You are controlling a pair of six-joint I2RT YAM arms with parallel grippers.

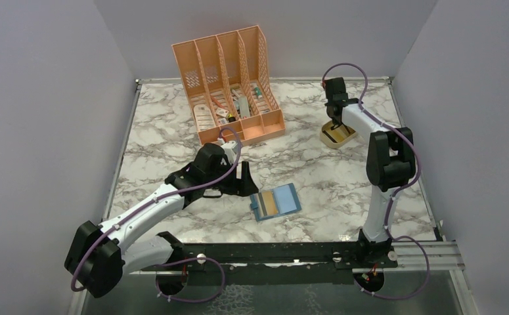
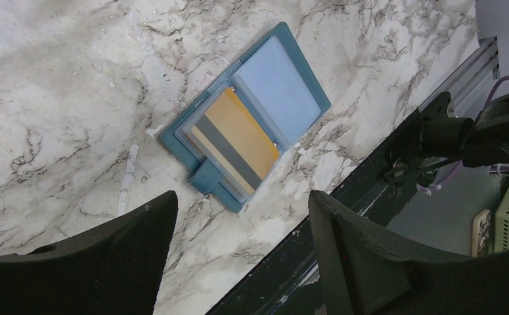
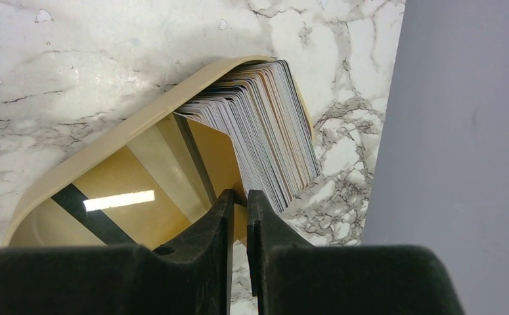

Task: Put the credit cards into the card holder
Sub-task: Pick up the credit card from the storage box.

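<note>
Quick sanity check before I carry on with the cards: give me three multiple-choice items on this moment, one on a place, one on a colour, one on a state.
1. Where on the table does the card holder lie?
A. At the far left corner.
B. At the far right edge.
C. Near the middle front, close by the left gripper.

2. What colour is the card lying in the card holder?
A. Gold with a grey stripe.
B. Red.
C. White.

3. How does the left gripper stand?
A. Shut on the card.
B. Open, holding nothing.
C. Shut on the card holder.

Answers:
1. C: the top view shows it on the marble just beyond the left arm's tip.
2. A: the left wrist view shows a gold face crossed by a grey band.
3. B: its fingers stand wide apart above the card holder, with nothing between them.
</note>
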